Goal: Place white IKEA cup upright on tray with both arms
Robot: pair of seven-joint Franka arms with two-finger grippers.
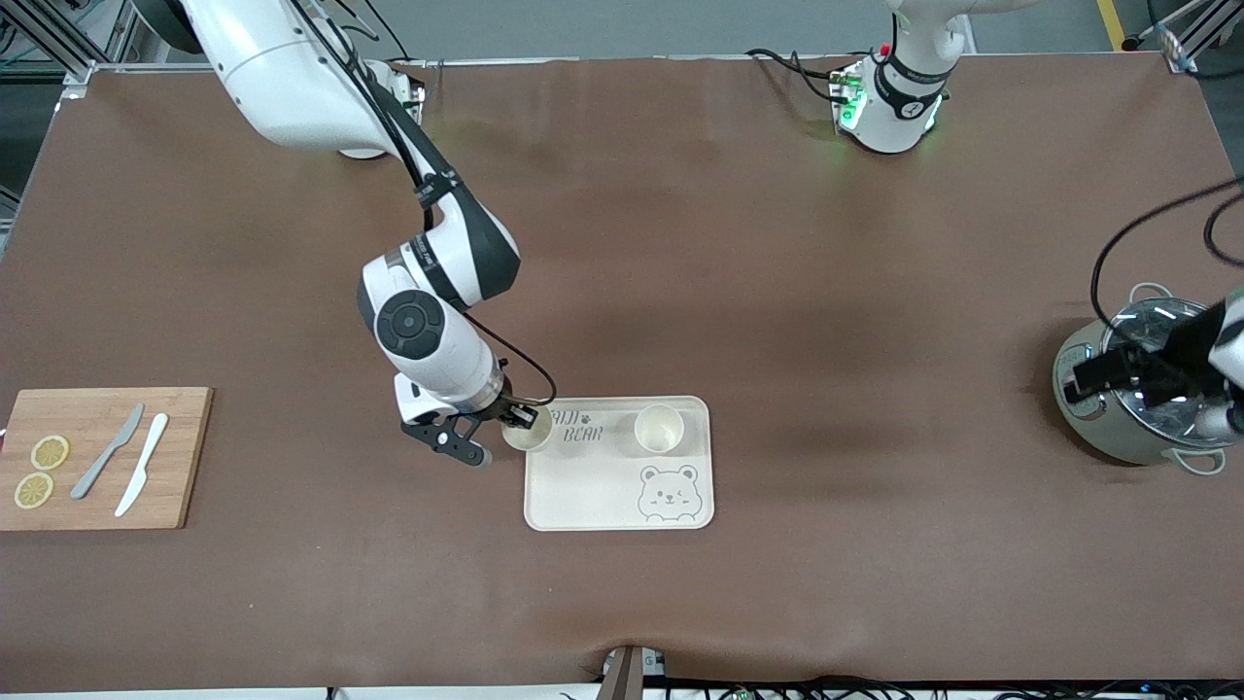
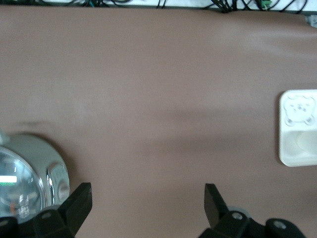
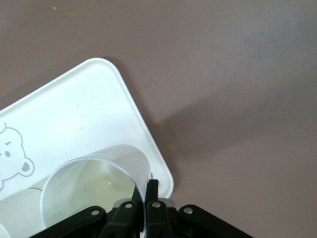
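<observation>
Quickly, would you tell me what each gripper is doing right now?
Left gripper: open, holding nothing, over the pot.
Right gripper: shut on the white cup, over the tray corner.

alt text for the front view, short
The right gripper, shut on the rim of a white cup, holds it over a corner of the tray, where a second cup stands upright. The left gripper is moving, open, over a steel pot.

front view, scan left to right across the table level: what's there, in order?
wooden cutting board with lemon slices, grey knife and white knife → right gripper shut on a white cup → tray with second cup → steel pot, left gripper open over it.
</observation>
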